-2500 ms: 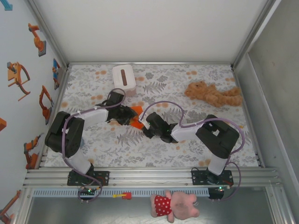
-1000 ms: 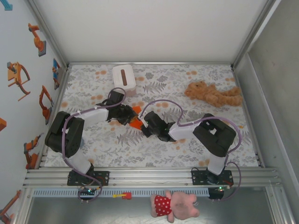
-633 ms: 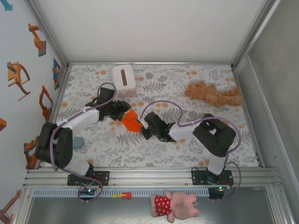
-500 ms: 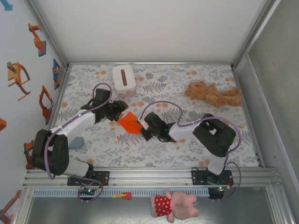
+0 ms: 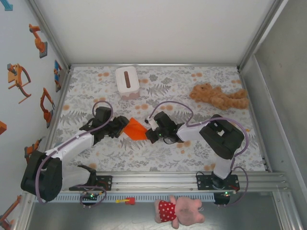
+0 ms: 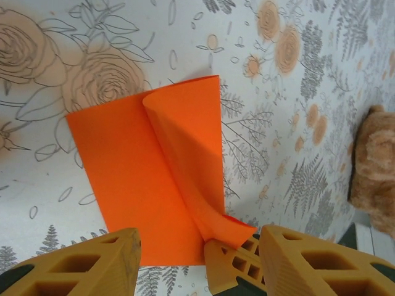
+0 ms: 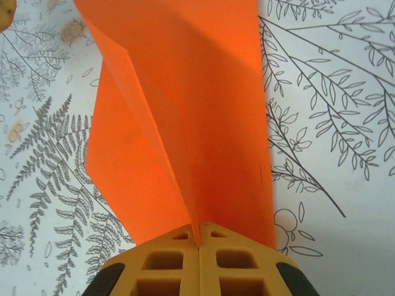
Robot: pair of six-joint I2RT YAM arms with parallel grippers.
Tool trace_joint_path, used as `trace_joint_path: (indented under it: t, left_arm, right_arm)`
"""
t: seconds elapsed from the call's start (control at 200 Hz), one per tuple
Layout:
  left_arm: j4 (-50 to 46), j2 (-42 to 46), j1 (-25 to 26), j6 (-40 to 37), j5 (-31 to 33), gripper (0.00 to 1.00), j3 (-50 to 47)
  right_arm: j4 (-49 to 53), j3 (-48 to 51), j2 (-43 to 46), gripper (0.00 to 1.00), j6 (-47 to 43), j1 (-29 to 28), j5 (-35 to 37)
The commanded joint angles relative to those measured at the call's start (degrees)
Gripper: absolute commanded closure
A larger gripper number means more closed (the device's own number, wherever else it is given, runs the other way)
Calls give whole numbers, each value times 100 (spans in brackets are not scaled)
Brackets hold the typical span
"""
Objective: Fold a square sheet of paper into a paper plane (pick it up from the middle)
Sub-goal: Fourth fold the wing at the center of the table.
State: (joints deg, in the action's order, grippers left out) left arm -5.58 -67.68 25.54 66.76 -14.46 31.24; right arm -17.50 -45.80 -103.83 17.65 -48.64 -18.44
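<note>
Right gripper [image 7: 199, 244]: jaws clenched flat together on one edge of the orange paper [image 7: 185, 111], pinching a doubled layer where a flap rises off the flat part. In the left wrist view this flap curls up from the sheet to the pinch point.

Handling, as judged: the paper is very light, thin and limp. It will sag or bow if held by one edge, slide on the patterned cloth if pushed, and keep any crease or dent made by mistake. Best taken near a fold line or corner with a shallow pinch, the flat part pressed down while the flap is drawn over.

Left gripper [image 6: 199, 239]: jaws released and standing well apart, one finger on either side of the paper's near edge, nothing pinched. Whether a finger rests on the sheet cannot be told.

Location: the paper [image 5: 134, 128] lies near the middle of the table [image 5: 158, 158], slightly towards its left edge, between the two grippers. A white tissue box [image 5: 127, 81] stands by the far edge; a tan plush toy [image 5: 218, 97] lies towards the far right corner, well apart.
</note>
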Motion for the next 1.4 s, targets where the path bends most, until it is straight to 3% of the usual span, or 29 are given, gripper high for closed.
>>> trace_joint_path:
  t: [0.0,0.26,0.511,1.072,1.392]
  left_arm:
    - [335,187,147,73,138,47,-130]
    - [611,-406,432,56,68,50,-117]
    - [853,-1039,539,21,-57,64,-26]
    - [579,-725,614,-93,443,61,-220]
    - [577,-734,622,-120,427,62,-224]
  right_arm:
    - [-70,-41,-43,100,550,102,-534]
    - [219,-369,-133,100,1030,135,-839]
    - [372,-464,-208,100,1047,136,-949]
    - [763,-779,-567,100,1422,167,-1328]
    - [924,-885,-743,100,1700,241,-1491]
